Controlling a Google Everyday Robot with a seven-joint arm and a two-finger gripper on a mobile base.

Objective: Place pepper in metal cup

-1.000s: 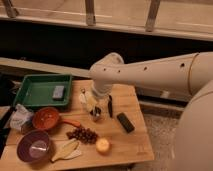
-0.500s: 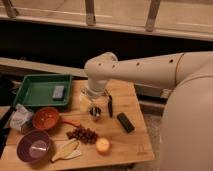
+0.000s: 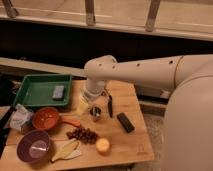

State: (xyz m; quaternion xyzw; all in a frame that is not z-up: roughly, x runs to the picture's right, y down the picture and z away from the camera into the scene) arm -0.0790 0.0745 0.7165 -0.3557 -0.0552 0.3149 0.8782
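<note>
The pepper (image 3: 70, 121) lay on the bench (image 3: 135, 147), well left of the cup (image 3: 95, 113). My hand (image 3: 93, 102) hung high over the bench, behind the cup, fingers apart, holding nothing. I judged that swinging left from there could tip the cup or scatter the grapes (image 3: 82, 134) lying front-left of the cup. The arm (image 3: 135, 75) hid the fingertips, and I could not tell whether the pepper touched the orange bowl (image 3: 46, 119).

Gripper (image 3: 93, 102): hanging high over table, near metal cup (image 3: 95, 114), jaws standing apart.
Pepper (image 3: 70, 121): lying on wooden table (image 3: 136, 146), just beside orange bowl (image 3: 45, 119).
</note>
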